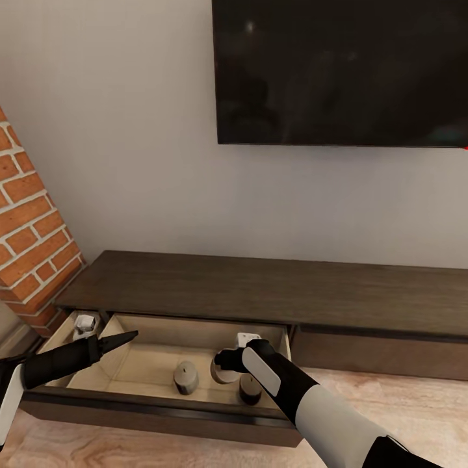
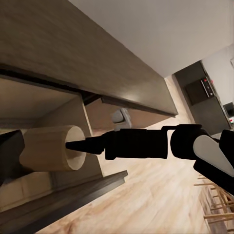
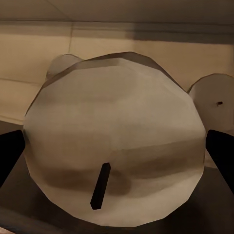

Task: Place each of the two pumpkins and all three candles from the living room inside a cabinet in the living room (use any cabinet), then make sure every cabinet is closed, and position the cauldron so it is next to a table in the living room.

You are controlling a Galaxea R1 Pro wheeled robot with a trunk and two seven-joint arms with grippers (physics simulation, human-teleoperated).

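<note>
The right gripper (image 1: 229, 365) pinches a stubby, faceted cream candle (image 3: 114, 146) inside the open beige-lined drawer (image 1: 156, 364). The left gripper (image 1: 123, 338) is open. 2 more candles (image 1: 185, 377) sit there.

the dark wood tv console (image 1: 273, 286) has its left drawer (image 1: 156, 364) pulled open. inside stand three candles: one (image 1: 186, 377) mid-drawer, one (image 1: 222, 372) at the right gripper (image 1: 227, 359), one (image 1: 249, 389) beside the forearm. the left gripper (image 1: 123, 338) hovers over the drawer's left end.
</note>
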